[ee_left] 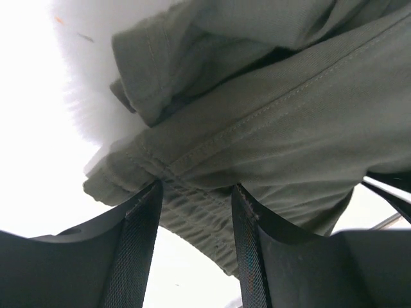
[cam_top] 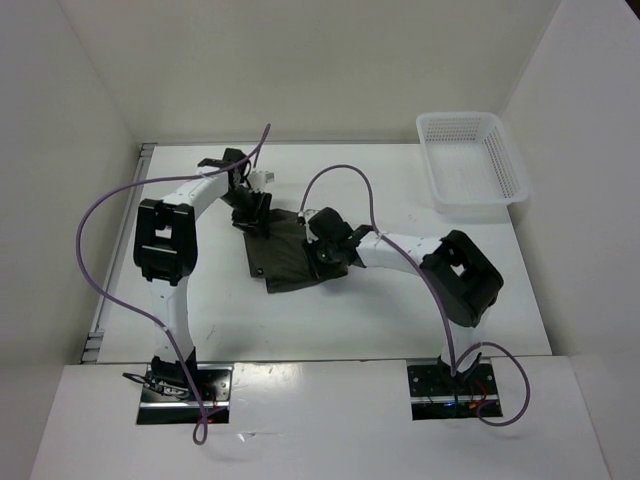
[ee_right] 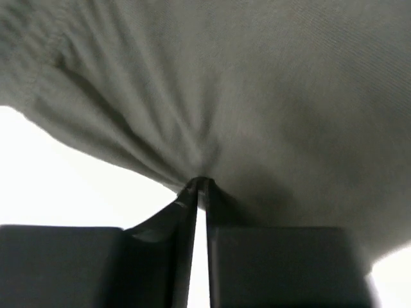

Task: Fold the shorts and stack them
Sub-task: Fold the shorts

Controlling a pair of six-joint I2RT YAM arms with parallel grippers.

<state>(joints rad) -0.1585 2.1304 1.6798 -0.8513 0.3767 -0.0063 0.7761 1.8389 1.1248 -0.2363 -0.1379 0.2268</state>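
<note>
Pinching, right hand: fingers pressed together on a fold of shorts.
Left hand: spread, straddling the waistband edge.
Shorts location: table, centre frame.

Sitting at the far right corner of the white table: a white plastic mesh basket, rectangular, upright, open side up, perforated walls showing. Lying slightly skewed to the table edges, long side running front to back. Resting on the tabletop, well apart from everything at the centre. Enclosing the table on three sides: plain white walls, meeting at the back corners. Running along the table's left edge: a pale metal rail. Showing only overexposed white background in both wrist views; no detail readable there.
</note>
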